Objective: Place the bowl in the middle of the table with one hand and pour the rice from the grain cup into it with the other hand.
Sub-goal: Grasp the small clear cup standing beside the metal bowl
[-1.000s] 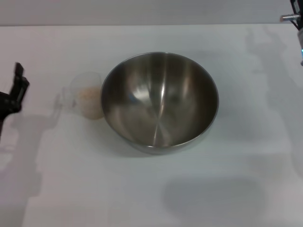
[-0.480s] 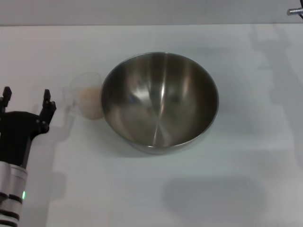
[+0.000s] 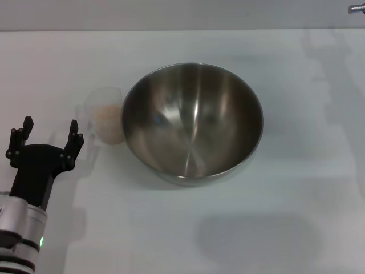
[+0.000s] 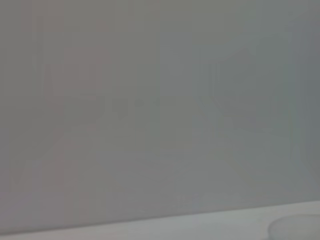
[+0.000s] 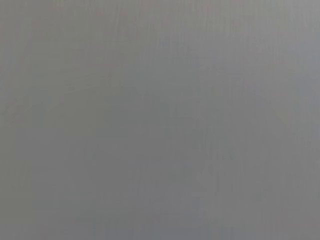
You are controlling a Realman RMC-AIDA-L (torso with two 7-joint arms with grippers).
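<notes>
A: Where's the bowl?

B: Centre of the head view, upright on the table, nothing inside it.

A: Grain cup?

B: Grain cup sits just left of the bowl, right against its rim. Rice is in the cup.

A: Left gripper?

B: Left gripper is at lower left of the frame, fingers spread apart, holding nothing. It's near the cup, on its left, not touching.

A: Right one?

B: Only a sliver of the right arm shows at the top right corner. Can't tell the right gripper's state. Wrist views show mostly grey.
</notes>
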